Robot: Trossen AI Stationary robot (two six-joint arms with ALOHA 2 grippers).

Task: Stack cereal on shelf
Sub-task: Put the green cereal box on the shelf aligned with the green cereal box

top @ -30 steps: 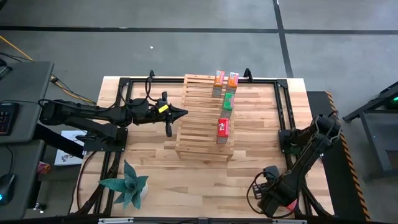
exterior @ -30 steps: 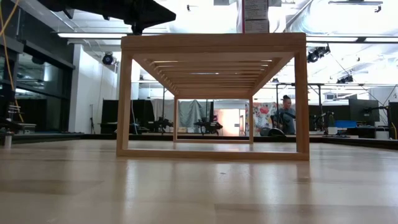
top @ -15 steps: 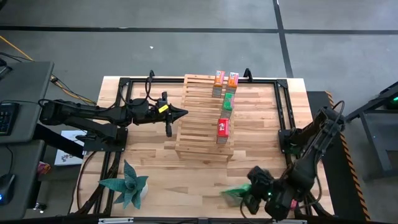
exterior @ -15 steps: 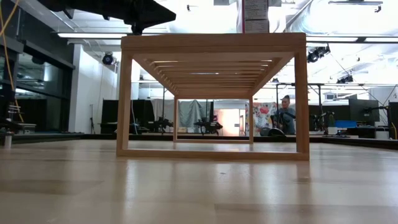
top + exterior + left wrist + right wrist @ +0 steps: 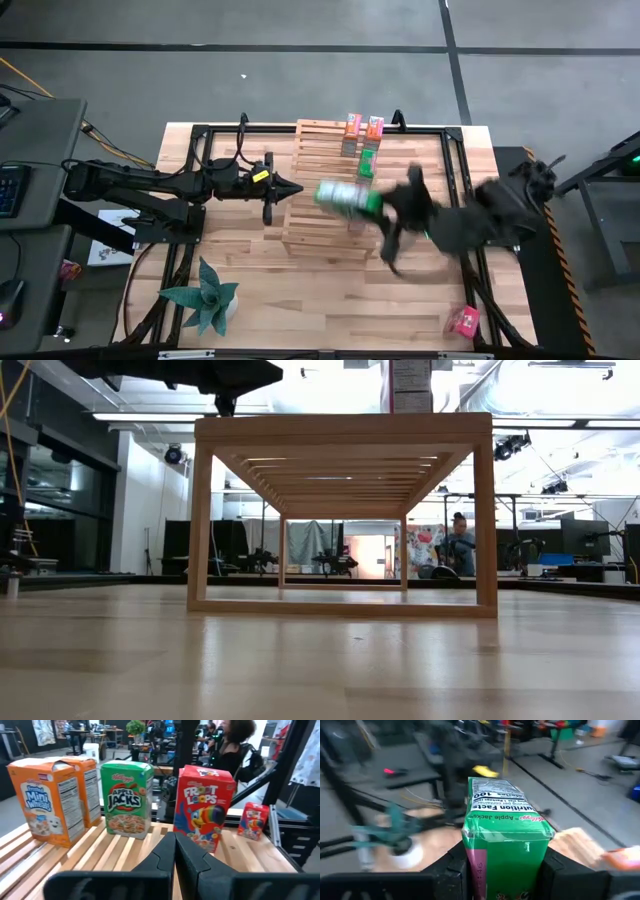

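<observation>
One green Apple Jacks box (image 5: 505,832), motion-blurred above the shelf (image 5: 318,228), clamped in the right gripper (image 5: 502,865); left gripper (image 5: 175,855) shut beside shelved Mini-Wheats (image 5: 47,802), Froot Loops (image 5: 204,807).

We are seeing even, bright overhead light across the pale wooden tabletop (image 5: 300,280), while the dark right arm (image 5: 470,222) and its green cardboard cereal box (image 5: 345,197) are smearing into motion blur; ceiling lights (image 5: 560,365) are glaring white behind the slatted light-wood shelf (image 5: 340,430).
</observation>
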